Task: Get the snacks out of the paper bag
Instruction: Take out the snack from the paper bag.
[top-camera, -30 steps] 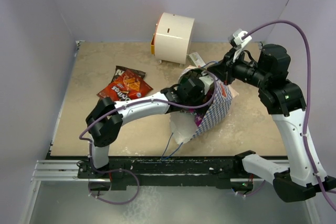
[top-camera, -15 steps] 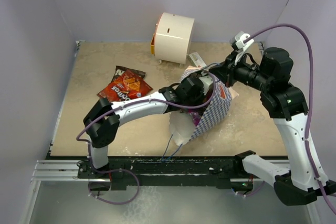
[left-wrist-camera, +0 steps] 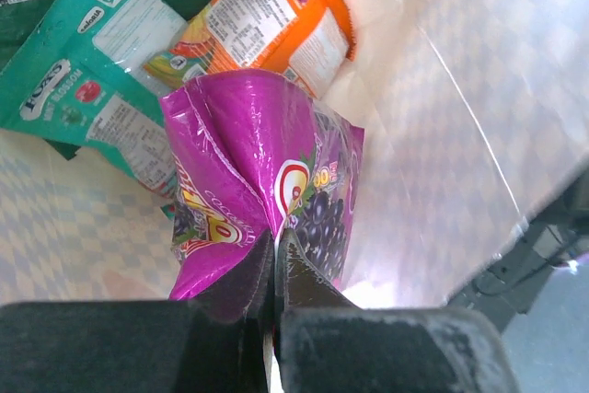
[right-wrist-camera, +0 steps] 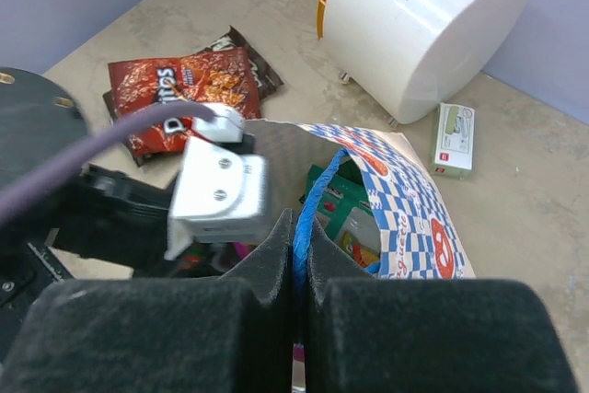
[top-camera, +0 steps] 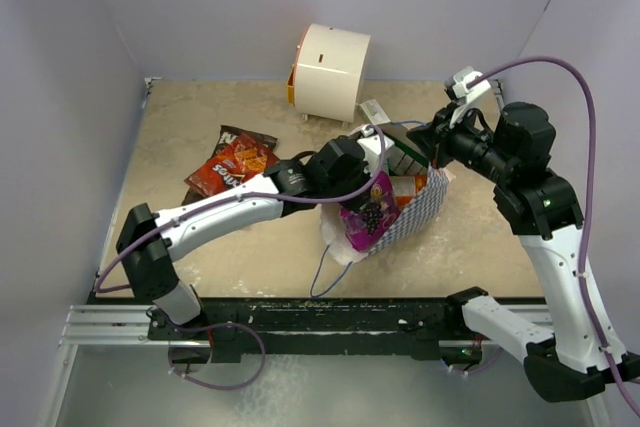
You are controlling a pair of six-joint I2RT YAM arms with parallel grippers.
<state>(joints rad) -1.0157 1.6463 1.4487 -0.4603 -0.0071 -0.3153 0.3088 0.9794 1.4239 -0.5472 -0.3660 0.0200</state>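
The paper bag (top-camera: 418,209), white with blue checks, lies on its side with its mouth toward the arms. My right gripper (right-wrist-camera: 297,227) is shut on its blue string handle (right-wrist-camera: 322,186) and holds the mouth up. Inside the mouth, my left gripper (left-wrist-camera: 276,248) is shut on the edge of a purple snack packet (left-wrist-camera: 262,149). From above, that purple packet (top-camera: 366,215) shows at the bag's opening below the left gripper (top-camera: 355,192). Teal (left-wrist-camera: 83,71) and orange (left-wrist-camera: 267,16) packets lie deeper in the bag. A dark brown chips bag (top-camera: 235,162) rests on the table to the left.
A white cylindrical appliance (top-camera: 330,72) stands at the back of the table. A small white box (right-wrist-camera: 454,140) lies beside it, just behind the paper bag. Pale lavender walls close in the table on the left, back and right.
My left gripper has shut on the purple packet and drawn back toward the bag's mouth, bringing the packet into view from above. The right gripper has kept its hold on the handle and shifted slightly right.
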